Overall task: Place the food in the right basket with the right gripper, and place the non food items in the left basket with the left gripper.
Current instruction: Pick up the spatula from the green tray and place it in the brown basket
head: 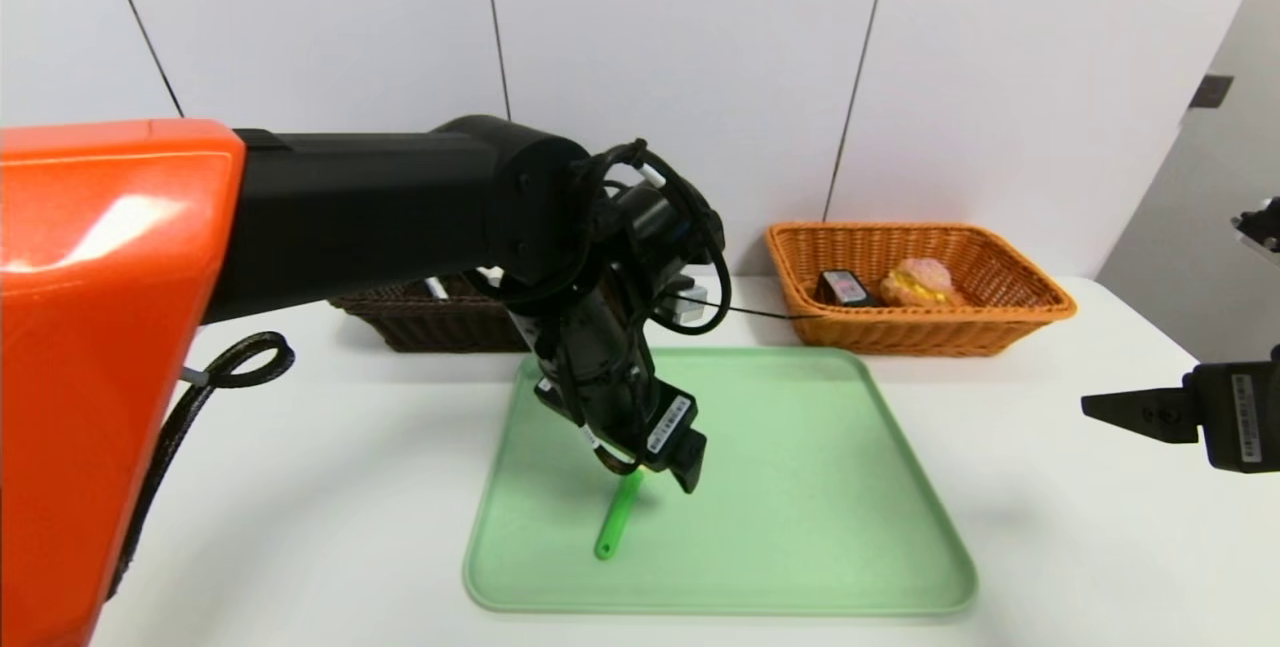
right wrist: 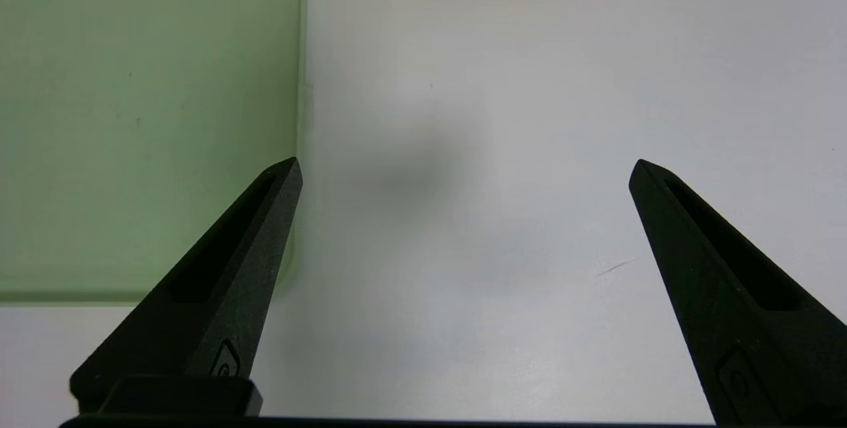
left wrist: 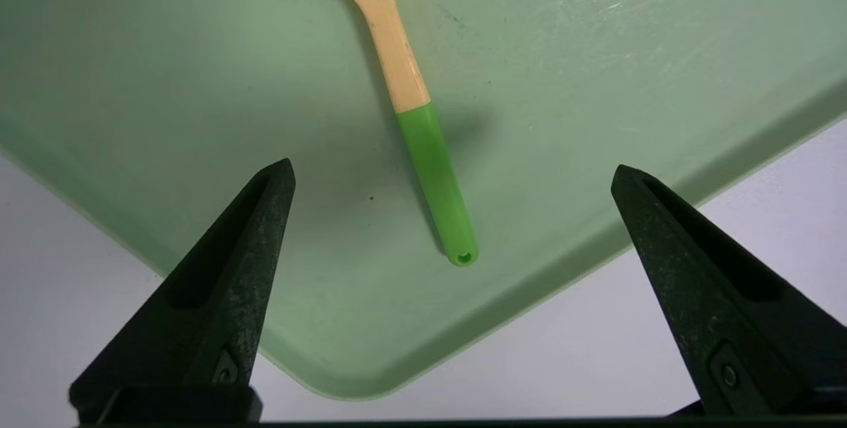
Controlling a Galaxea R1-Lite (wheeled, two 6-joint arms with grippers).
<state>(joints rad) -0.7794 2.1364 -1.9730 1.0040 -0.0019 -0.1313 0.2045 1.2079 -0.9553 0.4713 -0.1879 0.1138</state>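
- The left end effector (head: 668, 475) hung over the left part of the green tray (head: 820, 487), pointing steeply down, its fingers (left wrist: 231, 269) spread wide and holding nothing.
- The pasta spoon (left wrist: 423, 150) lay flat on the tray beneath it. The left wrist view showed both its pale yellow stem and its green handle, lying between the two open fingers without touching either; the head view showed only the green handle end, the rest hidden behind the end effector.
- The right end effector (head: 1100, 405) was held off at the right above the white tabletop (head: 1050, 527), well apart from the tray. Its wrist view showed the fingers (right wrist: 225, 282) spread wide, empty, over bare tabletop with the tray's edge beside one finger.
- Only the head view showed the baskets at the back: the orange basket (head: 1010, 327) held the pink-topped bun (head: 920, 283) and the small black box (head: 842, 287) side by side.
- The dark brown basket (head: 440, 322) stood behind the left arm, largely hidden; something white showed at its rim, too little to name.
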